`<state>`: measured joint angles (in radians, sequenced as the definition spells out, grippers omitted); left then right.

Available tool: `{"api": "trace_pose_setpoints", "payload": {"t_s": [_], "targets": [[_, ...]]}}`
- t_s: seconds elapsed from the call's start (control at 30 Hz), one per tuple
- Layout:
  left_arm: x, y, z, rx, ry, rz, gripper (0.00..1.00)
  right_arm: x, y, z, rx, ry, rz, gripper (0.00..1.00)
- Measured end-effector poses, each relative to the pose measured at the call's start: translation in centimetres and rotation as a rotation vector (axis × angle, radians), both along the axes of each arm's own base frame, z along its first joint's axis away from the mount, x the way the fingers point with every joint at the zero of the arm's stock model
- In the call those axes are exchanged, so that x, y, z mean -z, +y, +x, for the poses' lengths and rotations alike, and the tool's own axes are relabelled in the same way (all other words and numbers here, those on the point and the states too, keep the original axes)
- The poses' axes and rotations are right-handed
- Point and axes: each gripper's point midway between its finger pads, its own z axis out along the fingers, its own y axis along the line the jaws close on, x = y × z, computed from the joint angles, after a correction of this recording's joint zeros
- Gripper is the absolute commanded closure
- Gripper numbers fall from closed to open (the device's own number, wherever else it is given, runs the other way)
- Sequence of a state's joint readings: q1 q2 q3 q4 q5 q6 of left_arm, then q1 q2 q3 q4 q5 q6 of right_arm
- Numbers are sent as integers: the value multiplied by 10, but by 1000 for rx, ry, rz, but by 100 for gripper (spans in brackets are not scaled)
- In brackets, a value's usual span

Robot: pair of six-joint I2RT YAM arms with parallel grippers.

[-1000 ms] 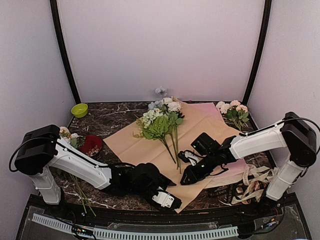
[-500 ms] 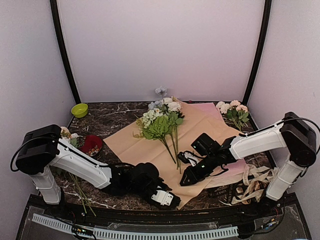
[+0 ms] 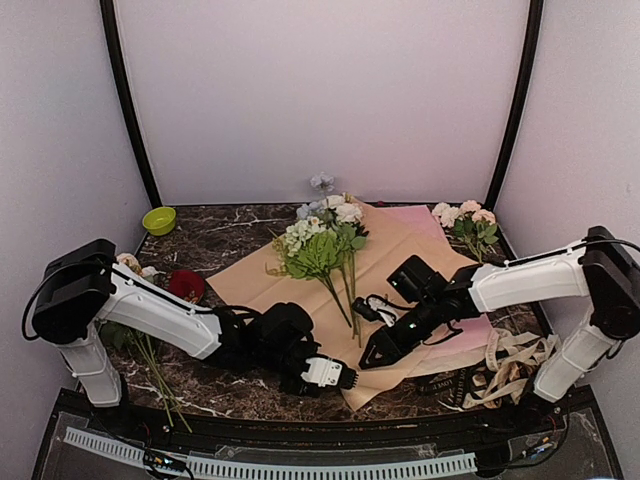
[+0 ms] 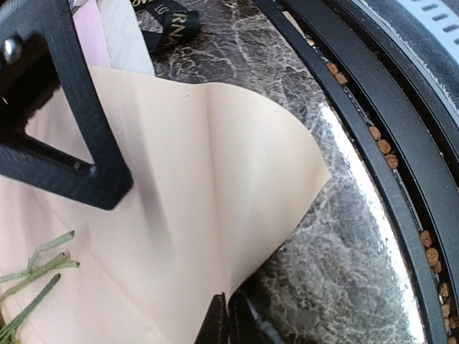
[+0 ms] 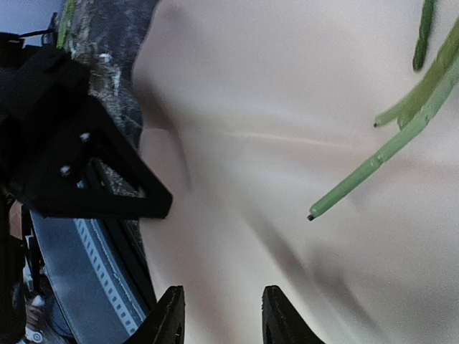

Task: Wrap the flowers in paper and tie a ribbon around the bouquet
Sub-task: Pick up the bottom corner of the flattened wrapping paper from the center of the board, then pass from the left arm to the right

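The left pincer [image 4: 224, 315] is clenched on the near corner of the paper [image 4: 215, 179] — the sheet spreads ahead of it, with the flowers [image 3: 322, 245] beyond, stems pointing back. The right pincer [image 5: 219, 315] — parted, holding nothing — hovers nearer the stem ends.

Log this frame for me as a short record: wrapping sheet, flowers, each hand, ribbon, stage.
sheet: tan paper sheet, spread over a pink sheet
flowers: flowers lying on the tan paper sheet, stems toward the arms
left hand: left hand shut on the sheet's near edge, corner curling up
right hand: right hand open above the sheet near the stem ends, holding nothing
ribbon: black ribbon lying off the tan sheet, untouched
stage: paper not yet folded over the flowers; nothing tied
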<state>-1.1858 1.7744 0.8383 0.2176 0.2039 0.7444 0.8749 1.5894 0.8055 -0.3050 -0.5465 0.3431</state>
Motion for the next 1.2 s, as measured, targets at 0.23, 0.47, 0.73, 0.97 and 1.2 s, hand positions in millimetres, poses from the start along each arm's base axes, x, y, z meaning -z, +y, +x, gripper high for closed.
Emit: {"api": "trace_pose_setpoints", "payload": {"t_s": [0.23, 0.47, 0.73, 0.97, 1.2], "targets": [[-27, 0, 14, -42, 180, -86, 100, -62, 5, 16, -110, -234, 154, 49], [-52, -6, 23, -50, 314, -158, 100, -91, -8, 6, -330, -545, 264, 35], [-69, -9, 40, -48, 389, -217, 100, -69, -32, -11, -555, -750, 255, 31], [-63, -10, 44, -40, 435, -198, 100, -43, -38, 15, -552, -780, 139, 38], [-63, -5, 47, -36, 461, -200, 100, -25, -41, 17, -569, -721, 113, 97]]}}
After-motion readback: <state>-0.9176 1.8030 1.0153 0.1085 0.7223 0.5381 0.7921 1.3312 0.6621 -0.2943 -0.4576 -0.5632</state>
